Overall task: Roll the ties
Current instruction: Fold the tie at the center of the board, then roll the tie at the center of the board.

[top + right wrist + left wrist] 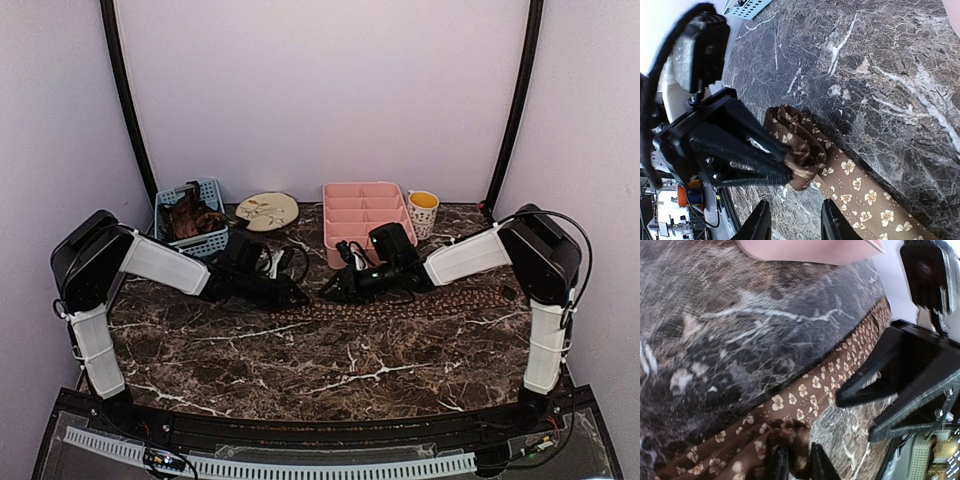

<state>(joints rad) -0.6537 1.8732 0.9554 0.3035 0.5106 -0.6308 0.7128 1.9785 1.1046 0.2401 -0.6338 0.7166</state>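
Note:
A brown tie with tan flowers (430,300) lies flat across the middle of the marble table, running right. Its left end is folded into a small roll (800,145). My left gripper (298,296) is shut on that roll; in the left wrist view (799,460) the fabric (810,390) bunches between the fingers. My right gripper (335,288) hovers just right of the roll, facing the left one. In the right wrist view (795,222) it is open and empty, with the flat tie (860,195) running past its fingertips. More brown fabric lies in the blue basket (205,190).
A beige plate (267,210), a pink divided tray (365,210) and a yellow-rimmed mug (423,210) stand along the back edge. Black cables (285,262) loop near the left wrist. The marble table (330,370) stretches toward the arm bases.

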